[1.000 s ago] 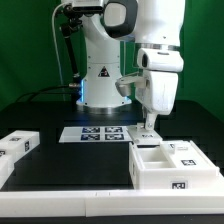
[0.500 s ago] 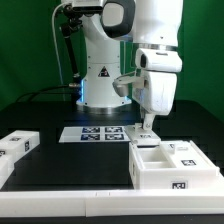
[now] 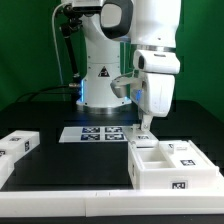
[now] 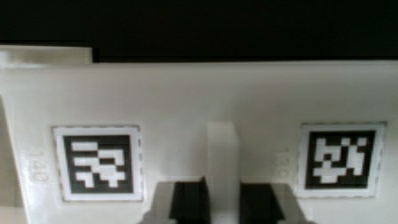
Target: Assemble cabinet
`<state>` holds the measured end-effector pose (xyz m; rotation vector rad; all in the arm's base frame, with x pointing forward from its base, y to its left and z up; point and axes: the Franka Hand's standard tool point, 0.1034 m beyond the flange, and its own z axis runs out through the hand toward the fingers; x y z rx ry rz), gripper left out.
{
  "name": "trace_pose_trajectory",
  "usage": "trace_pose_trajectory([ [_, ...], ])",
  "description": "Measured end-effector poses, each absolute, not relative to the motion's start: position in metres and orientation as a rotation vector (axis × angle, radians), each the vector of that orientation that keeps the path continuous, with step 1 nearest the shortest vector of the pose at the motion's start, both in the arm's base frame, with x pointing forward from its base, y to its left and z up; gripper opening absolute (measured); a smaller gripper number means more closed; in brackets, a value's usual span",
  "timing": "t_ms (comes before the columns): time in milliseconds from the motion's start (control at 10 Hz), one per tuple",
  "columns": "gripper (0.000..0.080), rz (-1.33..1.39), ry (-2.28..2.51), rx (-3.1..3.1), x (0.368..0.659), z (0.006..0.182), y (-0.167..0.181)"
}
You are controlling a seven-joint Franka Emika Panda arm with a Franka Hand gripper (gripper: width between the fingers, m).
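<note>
This is a robotics lab. A white arm point(image 3: 150, 60) stands at the back of a black table point(image 3: 50, 115) before a plain green backdrop point(image 3: 25, 40). Cables point(image 3: 66, 50) hang behind it, and printed tags point(image 4: 98, 160) mark the marker board point(image 3: 100, 133) and the white cabinet point(image 3: 155, 175).

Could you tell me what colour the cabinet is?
The cabinet is white; best seen in the exterior view.

The marker board point(image 3: 100, 133) and table point(image 3: 60, 150)
It was laid flat on the dark surface, backed by a green wall point(image 3: 25, 50).
</note>
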<state>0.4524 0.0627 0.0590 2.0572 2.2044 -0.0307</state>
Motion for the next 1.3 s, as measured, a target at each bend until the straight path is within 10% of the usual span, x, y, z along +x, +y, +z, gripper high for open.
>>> trace_pose_trajectory([
  [1300, 0.0073, -0.042, 2.22, 2.032, 0.462, 0.06, 0.062],
])
